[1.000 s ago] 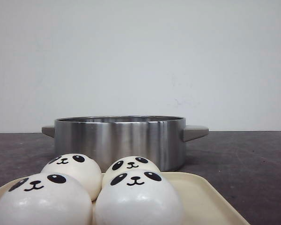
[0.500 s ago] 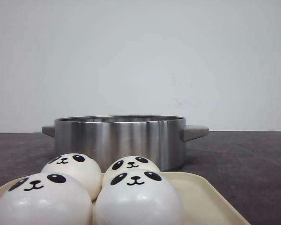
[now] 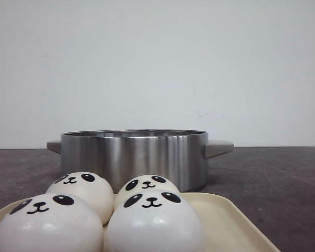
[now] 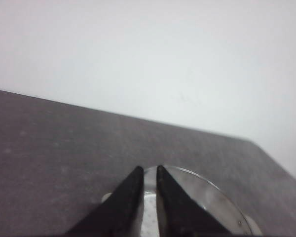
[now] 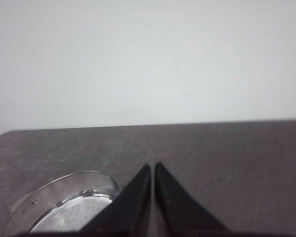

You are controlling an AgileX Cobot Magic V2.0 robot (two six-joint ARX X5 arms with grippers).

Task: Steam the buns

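Nothing has moved since the earlier frames; front view is identical. Four buns (image 3: 153,220) sit packed together on a cream tray (image 3: 228,223) at the near edge of the bench (image 3: 273,178), faces up. Steel pot (image 3: 134,157) stands just behind the tray; its inside is hidden from the front. Left claw (image 4: 148,170) and right claw (image 5: 152,167) are both nearly closed, holding nothing, both out of the front view.
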